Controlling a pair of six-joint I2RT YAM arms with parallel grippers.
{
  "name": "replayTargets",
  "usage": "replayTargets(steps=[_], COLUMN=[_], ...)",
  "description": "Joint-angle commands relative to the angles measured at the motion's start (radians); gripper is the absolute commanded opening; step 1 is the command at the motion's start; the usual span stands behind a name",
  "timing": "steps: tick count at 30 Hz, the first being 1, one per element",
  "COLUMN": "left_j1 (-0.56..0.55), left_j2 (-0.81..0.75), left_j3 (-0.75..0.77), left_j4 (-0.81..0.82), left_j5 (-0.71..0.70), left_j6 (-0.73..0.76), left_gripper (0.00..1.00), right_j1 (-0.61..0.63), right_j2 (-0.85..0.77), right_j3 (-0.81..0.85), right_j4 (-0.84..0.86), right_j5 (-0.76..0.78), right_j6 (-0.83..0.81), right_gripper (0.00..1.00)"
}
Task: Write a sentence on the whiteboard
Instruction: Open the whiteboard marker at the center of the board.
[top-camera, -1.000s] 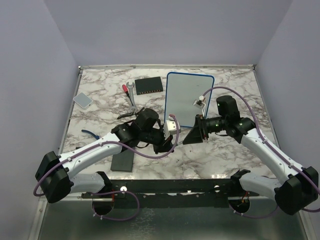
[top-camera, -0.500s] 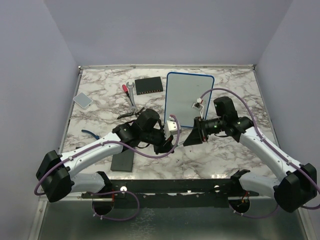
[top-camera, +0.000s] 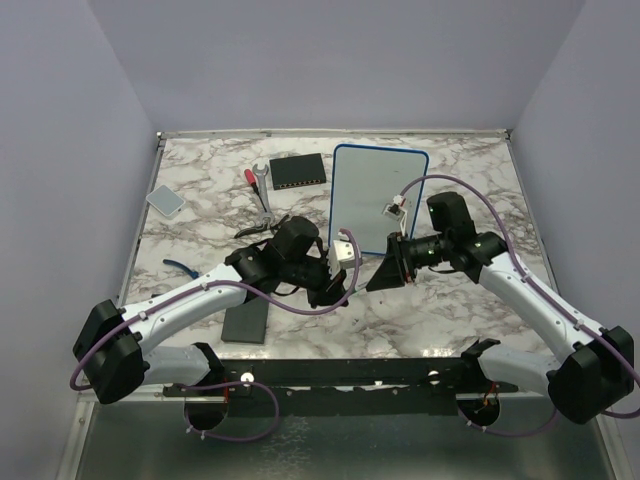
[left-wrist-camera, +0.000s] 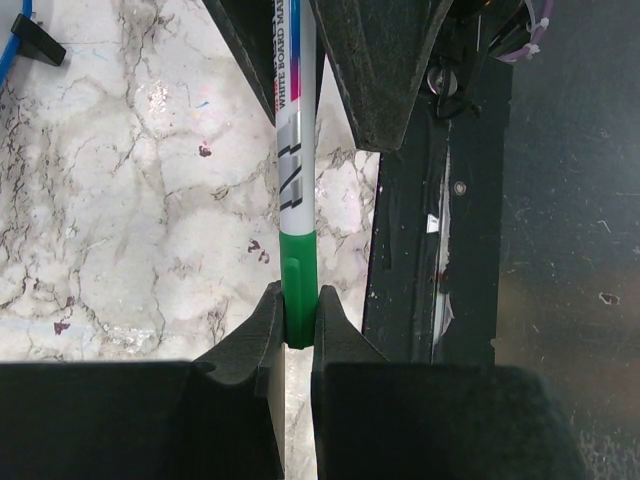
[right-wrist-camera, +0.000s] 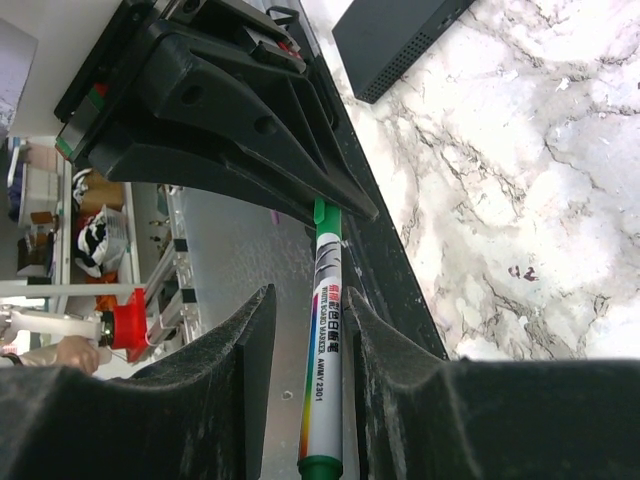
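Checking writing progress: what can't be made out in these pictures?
Top view: lettering on the whiteboard, if any, is too small to see; the right arm and its cable cover the lower right corner.
Left wrist view: the marker's barrel is cut off by the top edge; the left pincer hides its green end's tip.
Wrist views: no whiteboard in frame but a bit of its blue edge at the left one's top left.

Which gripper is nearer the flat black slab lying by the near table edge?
Left. The left gripper sits just right of the black slab and slightly farther back; the right gripper is beyond it, farther right still.
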Motion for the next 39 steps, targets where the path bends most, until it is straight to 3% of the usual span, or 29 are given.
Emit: replayTargets(steps=[1,9,15,19,31,39], left_j1=[0.004,0.005,0.004,0.004,0.005,0.004], left_j2=[0.003,0.0,-0.007,-0.008,0.007,0.011], left_j3=[0.005,0.005,0.004,0.005,0.013,0.014], left_j4=[-0.023,-0.041,-0.046,-0.05,-0.062,-0.065], left_j5=[0.028,0.031,0.055,0.055,0.054,0.063], left_j6=[0.014,0.025,0.029,0.031,0.035,0.036], left_gripper=[0.0,0.0,0.0,0.0,0.0,0.0], right_j1=[0.009,0.008,0.009,0.008,0.009,0.009], right_j2=[-0.011,-0.023,-0.022,-0.007,0.03,0.027], right_j3=[0.038,0.04,0.049,0.058,0.074,0.068], right_j4=[-0.004,-0.025,-0.027,-0.043,-0.138,-0.102], right_j5=[0.0,0.02,0.039,0.007,-0.012,-0.013], right_j6=[-0.008,-0.021,-0.024,-0.038,-0.113,-0.093], right_gripper=[0.36,0.36,0.49,0.49,0.41,0.27])
